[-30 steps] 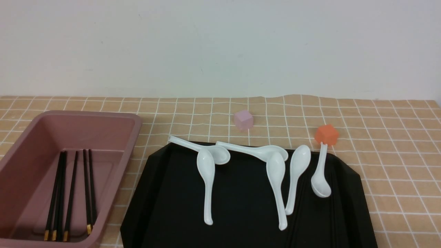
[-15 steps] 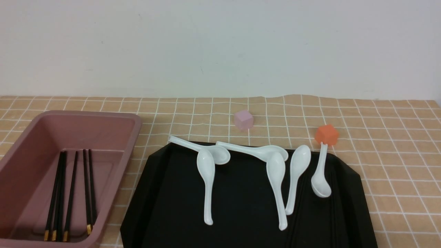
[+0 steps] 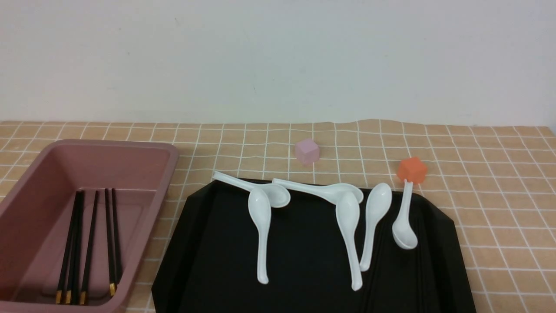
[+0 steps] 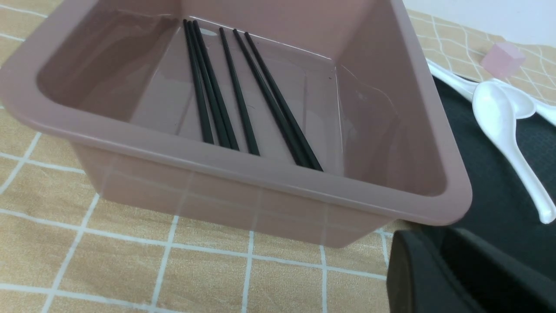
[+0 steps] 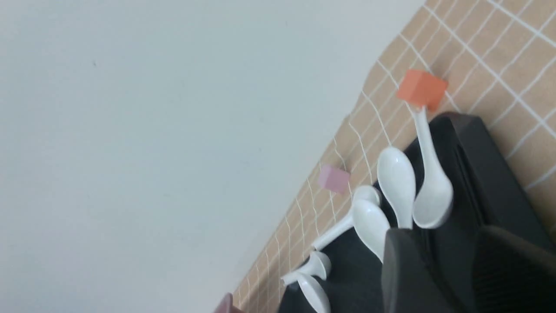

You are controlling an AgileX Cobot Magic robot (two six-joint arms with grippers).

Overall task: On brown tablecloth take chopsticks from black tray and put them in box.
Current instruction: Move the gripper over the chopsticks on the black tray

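Observation:
Several black chopsticks with gold tips lie lengthwise on the floor of the mauve box at the front left of the brown tablecloth. The left wrist view shows them inside the box. The black tray lies right of the box. Faint dark lines cross its right part; I cannot tell if they are chopsticks. Neither gripper shows in the front view. My left gripper is open and empty, by the box's near corner. My right gripper is open and empty, over the tray.
Several white soup spoons lie across the tray's far half. One spoon's handle touches an orange cube behind the tray's right corner. A small pink cube sits on the cloth behind the tray. A white wall stands at the back.

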